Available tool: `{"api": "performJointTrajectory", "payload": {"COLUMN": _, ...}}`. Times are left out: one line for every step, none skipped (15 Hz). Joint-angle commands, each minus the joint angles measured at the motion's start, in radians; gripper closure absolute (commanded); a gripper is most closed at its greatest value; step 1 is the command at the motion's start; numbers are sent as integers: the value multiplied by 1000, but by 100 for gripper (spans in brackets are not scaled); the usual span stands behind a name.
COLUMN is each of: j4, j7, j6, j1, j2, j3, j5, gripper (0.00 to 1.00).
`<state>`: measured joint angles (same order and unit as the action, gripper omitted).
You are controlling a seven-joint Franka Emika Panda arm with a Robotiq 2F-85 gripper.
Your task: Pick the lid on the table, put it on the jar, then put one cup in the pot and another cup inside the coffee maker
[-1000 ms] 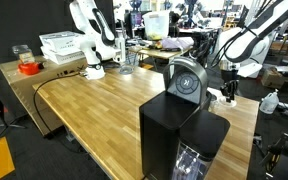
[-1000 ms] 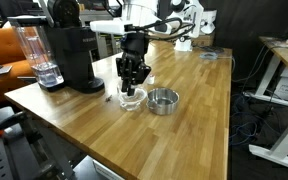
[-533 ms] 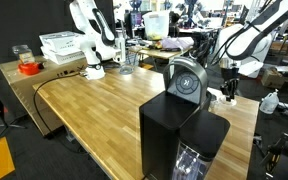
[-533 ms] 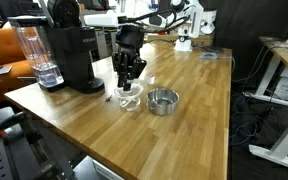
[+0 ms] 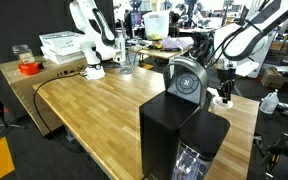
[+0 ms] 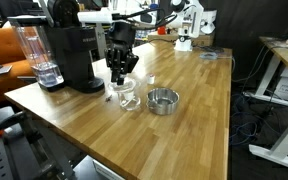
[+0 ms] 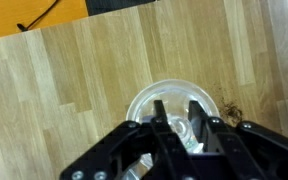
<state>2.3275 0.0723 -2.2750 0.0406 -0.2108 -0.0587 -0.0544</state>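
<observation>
Gripper (image 6: 119, 78) pinched narrow on a clear lid raised above the clear jar (image 6: 127, 98), round steel pot (image 6: 162, 100) right, black coffee maker (image 6: 72, 52) left, wooden table (image 6: 184, 130)

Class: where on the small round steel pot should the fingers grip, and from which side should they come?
Grip the wall of the small round steel pot at its rim, coming straight down, one finger inside and one outside. It stands upright and open-topped, with a low thin wall; choose the side away from the clear glass jar.
</observation>
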Motion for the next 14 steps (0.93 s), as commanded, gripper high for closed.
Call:
{"api": "performJointTrajectory", "payload": {"j4": -19, "j7": 9, "j6": 40, "j1": -16, "j2": 9, "j3": 26, "j5": -4, "gripper": 93}}
{"api": "performJointTrajectory", "payload": {"j4": -26, "j7": 10, "j6": 45, "j1": -22, "j2": 8, "j3": 33, "j5": -4, "gripper": 93}}
{"api": "performJointTrajectory", "payload": {"j4": -28, "j7": 11, "j6": 45, "j1": -27, "j2": 8, "j3": 38, "j5": -7, "gripper": 93}}
{"api": "performJointTrajectory", "payload": {"j4": -31, "j7": 14, "j6": 46, "j1": -29, "j2": 8, "j3": 43, "j5": -4, "gripper": 93}}
{"api": "performJointTrajectory", "payload": {"j4": -33, "j7": 15, "j6": 49, "j1": -31, "j2": 9, "j3": 43, "j5": -4, "gripper": 93}}
{"api": "performJointTrajectory", "payload": {"j4": -36, "j7": 16, "j6": 49, "j1": -30, "j2": 6, "j3": 43, "j5": -4, "gripper": 93}}
{"api": "performJointTrajectory", "payload": {"j4": -40, "j7": 18, "j6": 51, "j1": -29, "j2": 5, "j3": 43, "j5": -3, "gripper": 93}}
{"api": "performJointTrajectory", "payload": {"j4": -42, "j7": 21, "j6": 53, "j1": -28, "j2": 4, "j3": 43, "j5": -2, "gripper": 93}}
{"api": "performJointTrajectory", "payload": {"j4": -46, "j7": 26, "j6": 55, "j1": -27, "j2": 3, "j3": 43, "j5": 0, "gripper": 93}}
{"api": "performJointTrajectory", "payload": {"j4": -51, "j7": 33, "j6": 58, "j1": -26, "j2": 1, "j3": 45, "j5": 2, "gripper": 93}}
{"api": "performJointTrajectory", "payload": {"j4": -57, "j7": 37, "j6": 60, "j1": -27, "j2": -3, "j3": 46, "j5": 3, "gripper": 93}}
{"api": "performJointTrajectory", "payload": {"j4": -65, "j7": 42, "j6": 63, "j1": -27, "j2": -7, "j3": 47, "j5": 3, "gripper": 93}}
{"api": "performJointTrajectory", "payload": {"j4": -75, "j7": 48, "j6": 67, "j1": -27, "j2": -13, "j3": 48, "j5": 4, "gripper": 93}}
{"api": "performJointTrajectory", "payload": {"j4": -85, "j7": 52, "j6": 72, "j1": -27, "j2": -19, "j3": 48, "j5": 3, "gripper": 93}}
